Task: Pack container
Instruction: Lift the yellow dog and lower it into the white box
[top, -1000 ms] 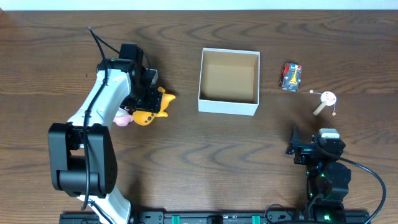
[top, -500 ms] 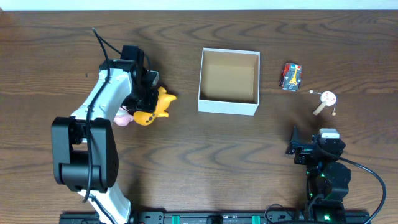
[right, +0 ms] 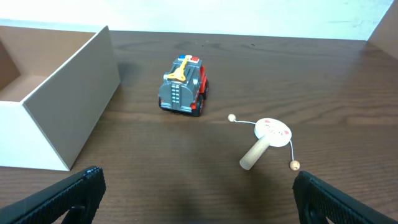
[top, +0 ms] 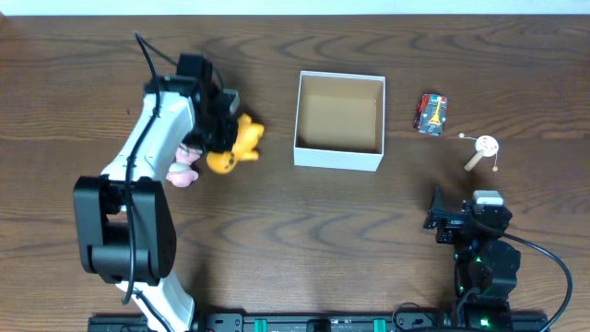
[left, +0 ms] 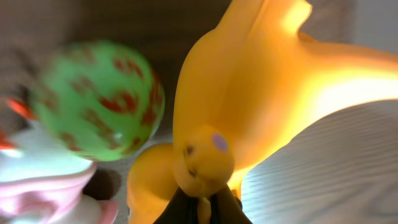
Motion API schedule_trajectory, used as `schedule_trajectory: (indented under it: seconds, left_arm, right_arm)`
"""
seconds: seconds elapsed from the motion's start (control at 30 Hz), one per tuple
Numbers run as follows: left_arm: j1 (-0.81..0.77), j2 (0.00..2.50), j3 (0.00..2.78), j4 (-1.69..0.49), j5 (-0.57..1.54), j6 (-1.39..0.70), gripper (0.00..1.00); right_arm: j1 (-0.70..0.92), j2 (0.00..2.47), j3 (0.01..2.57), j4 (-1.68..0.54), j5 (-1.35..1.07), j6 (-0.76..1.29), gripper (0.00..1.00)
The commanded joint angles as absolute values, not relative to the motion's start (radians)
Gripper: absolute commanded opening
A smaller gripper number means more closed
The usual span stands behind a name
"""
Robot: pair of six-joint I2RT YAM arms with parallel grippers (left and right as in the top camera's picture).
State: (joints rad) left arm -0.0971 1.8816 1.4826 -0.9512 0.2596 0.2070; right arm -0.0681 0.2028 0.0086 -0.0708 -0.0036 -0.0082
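The yellow toy [top: 241, 145] looks light, slick and squashy, so left fingers [left: 186, 211] pinch a small thin part of it; right fingers [right: 81, 186] gape.

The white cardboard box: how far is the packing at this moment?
Done: nothing, the white cardboard box has an empty brown inside. In hand: the left jaws grip the yellow plastic animal toy, outside the box. To do: the pink toy, red toy truck and wooden rattle drum.
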Motion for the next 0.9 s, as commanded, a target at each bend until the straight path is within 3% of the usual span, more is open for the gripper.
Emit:
schedule_trajectory:
  seconds: [0.0, 0.33, 0.47, 0.6, 0.87]
  left_arm:
    - [-0.131, 1.803, 1.608, -0.991, 0.303, 0.204, 0.06]
    - [-0.255, 1.774, 1.831, -0.905, 0.303, -0.023, 0.06]
    - [-0.305, 1.779, 1.833, -0.812, 0.282, -0.154, 0.06]
    - [-0.359, 1.805, 1.833, -0.797, 0.117, -0.307, 0.06]
    - [-0.463, 1.901, 1.832, -0.805, 0.098, -0.406, 0.06]
  right_arm:
    - [-0.047, 0.201, 0.006, -0.074, 0.003, -0.005, 0.99]
    - [-0.047, 0.201, 0.006, -0.074, 0.002, -0.005, 0.99]
    - [-0.047, 0.201, 0.006, -0.074, 0.003, -0.005, 0.99]
    - [-0.047, 0.201, 0.006, -0.074, 0.002, -0.005, 0.99]
    - [-0.047, 0.201, 0.006, -0.074, 0.002, -0.005, 0.99]
